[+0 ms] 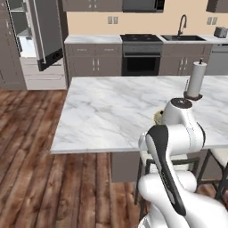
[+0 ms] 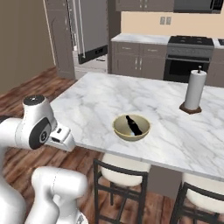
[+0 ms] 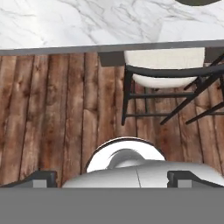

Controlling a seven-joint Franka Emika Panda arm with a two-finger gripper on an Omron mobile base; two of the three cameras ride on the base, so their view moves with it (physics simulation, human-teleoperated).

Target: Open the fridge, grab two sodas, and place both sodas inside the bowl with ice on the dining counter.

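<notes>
Left base view:
- Fridge (image 1: 26, 44) far upper L, well apart from robot; door swung open, white shelves visible. No bottle made out inside, too small to tell.
- Desk (image 1: 111, 111) across mid-frame, marble top. Paper towel roll (image 1: 196, 80) upright at far R.
- Bowl (image 1: 157, 117) mostly hidden behind arm, sliver of rim only.
- Risk: open door jutting into floor space. Could be clipped by base or elbow on approach if driven in too tight.

Right base view:
- Bowl (image 2: 124, 135) on desk near stool-side edge, upright. Contents: one soda (image 2: 133, 125), black, lying tilted across bowl floor, neck toward far rim. Ice not discernible at this res.
- So judged approx. half done: 1 of 2 in. Second soda not located.
- Arm folded low, L of desk, hand just beside desk edge.
- Risks: (a) arm swing from this low pose hitting desk edge or stool (image 2: 120, 175) below; (b) 2nd bottle released onto the 1st, then rolling out over rim or shoving bowl toward edge. Limited room in bowl w/ one lying across. Suggest a low release, offset to the free side.

Hand view:
- Camera pointed down at wood floor, stool (image 3: 164, 72) and desk edge (image 3: 87, 22).
- Jaws spread wide, tips at opposite lower corners, nothing between them. Empty.
- Risk: no view of fridge and only bowl's edge, at top R, from hand at this pose; re-aim needed before any reach.
</notes>
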